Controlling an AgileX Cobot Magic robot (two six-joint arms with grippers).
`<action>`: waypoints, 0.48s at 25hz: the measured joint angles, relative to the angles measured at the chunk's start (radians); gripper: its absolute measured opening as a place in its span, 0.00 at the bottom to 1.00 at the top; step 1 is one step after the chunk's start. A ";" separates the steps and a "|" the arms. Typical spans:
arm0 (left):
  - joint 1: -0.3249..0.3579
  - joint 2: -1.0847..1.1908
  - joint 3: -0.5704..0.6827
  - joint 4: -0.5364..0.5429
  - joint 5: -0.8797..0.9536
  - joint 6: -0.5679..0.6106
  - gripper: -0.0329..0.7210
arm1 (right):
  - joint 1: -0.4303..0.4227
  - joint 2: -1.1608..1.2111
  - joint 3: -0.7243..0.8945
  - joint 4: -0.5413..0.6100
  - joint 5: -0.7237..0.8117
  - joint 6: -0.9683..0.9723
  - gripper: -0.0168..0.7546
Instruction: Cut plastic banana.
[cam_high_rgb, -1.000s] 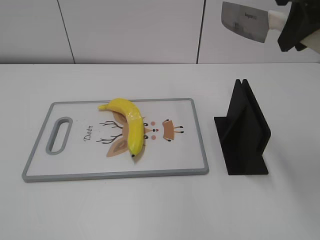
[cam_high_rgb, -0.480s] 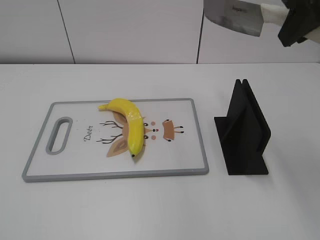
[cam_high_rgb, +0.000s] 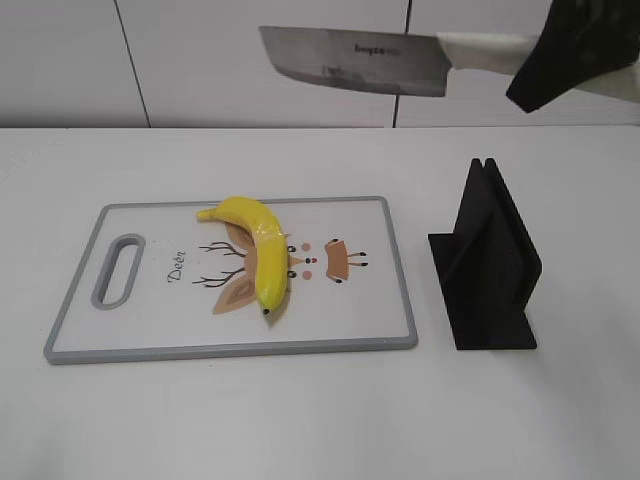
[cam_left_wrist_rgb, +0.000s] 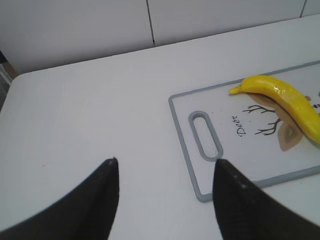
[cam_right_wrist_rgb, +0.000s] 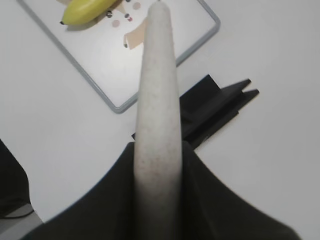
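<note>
The plastic banana lies on a white cutting board with a grey rim, stem at the back left, dark tip toward the front. It also shows in the left wrist view and the right wrist view. My right gripper is shut on the pale handle of a cleaver knife, held high above the board's far edge with the blade pointing left. My left gripper is open and empty over the table, left of the board's handle slot.
A black knife stand sits on the table right of the board; it also shows in the right wrist view. The white table meets a panelled wall behind.
My right gripper has carried the knife leftward and slightly lower, from above the stand to over the board's back edge. The banana and board have not moved.
</note>
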 joint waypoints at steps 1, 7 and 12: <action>0.000 0.051 -0.023 -0.006 -0.013 0.018 0.79 | 0.000 0.011 -0.001 0.019 0.000 -0.052 0.24; 0.000 0.331 -0.190 -0.075 -0.067 0.206 0.79 | 0.001 0.111 -0.026 0.051 -0.054 -0.235 0.24; 0.000 0.566 -0.373 -0.249 -0.066 0.455 0.79 | 0.001 0.206 -0.091 0.071 -0.061 -0.372 0.24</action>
